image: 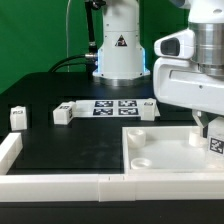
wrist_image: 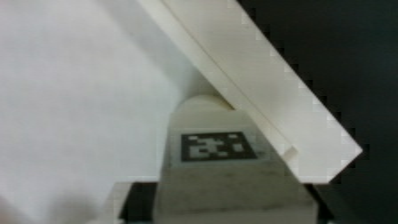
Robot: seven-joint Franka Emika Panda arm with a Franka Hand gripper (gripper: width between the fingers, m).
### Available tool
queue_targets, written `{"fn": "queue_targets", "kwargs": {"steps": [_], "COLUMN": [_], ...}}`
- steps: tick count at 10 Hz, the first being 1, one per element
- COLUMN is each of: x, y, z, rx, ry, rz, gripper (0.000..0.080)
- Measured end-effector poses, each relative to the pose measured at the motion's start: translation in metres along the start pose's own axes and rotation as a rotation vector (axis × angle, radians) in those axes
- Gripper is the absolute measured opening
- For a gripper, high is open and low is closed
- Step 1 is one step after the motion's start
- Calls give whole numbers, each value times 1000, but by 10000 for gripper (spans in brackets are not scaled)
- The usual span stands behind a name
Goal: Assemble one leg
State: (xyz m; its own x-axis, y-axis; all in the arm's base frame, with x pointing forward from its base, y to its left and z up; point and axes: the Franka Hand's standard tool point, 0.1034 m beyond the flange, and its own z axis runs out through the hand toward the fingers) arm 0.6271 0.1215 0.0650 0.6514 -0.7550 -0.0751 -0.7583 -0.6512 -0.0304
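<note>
My gripper is shut on a leg, a small white block with a marker tag facing out. It holds the leg upright over the near right part of the large white square panel. In the wrist view the leg sits between the two black fingers of my gripper, its far end close to the panel's raised rim. Whether the leg touches the panel I cannot tell. Three more legs lie on the black table: one at the left, one left of centre and one behind the panel.
The marker board lies at the back centre, in front of the robot's base. Long white border rails run along the front and the exterior view's left. A round corner socket shows in the panel.
</note>
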Motion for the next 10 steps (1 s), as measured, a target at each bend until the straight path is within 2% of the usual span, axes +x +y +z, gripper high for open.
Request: {"fn": "queue_targets", "kwargs": {"steps": [1, 3, 4, 5, 6, 7, 8, 10], "x": [-1, 1, 1, 1, 0, -1, -2, -3], "y": [0, 0, 0, 0, 0, -1, -2, -3], "z": [0, 0, 0, 0, 0, -1, -1, -1], "rx": [-5, 9, 10, 9, 10, 11, 12, 14], "ry": [0, -10, -10, -10, -10, -10, -9, -6], "rz": [90, 313, 314, 303, 247, 215, 116, -189], "gripper": [290, 290, 290, 361, 528, 528, 623, 645]}}
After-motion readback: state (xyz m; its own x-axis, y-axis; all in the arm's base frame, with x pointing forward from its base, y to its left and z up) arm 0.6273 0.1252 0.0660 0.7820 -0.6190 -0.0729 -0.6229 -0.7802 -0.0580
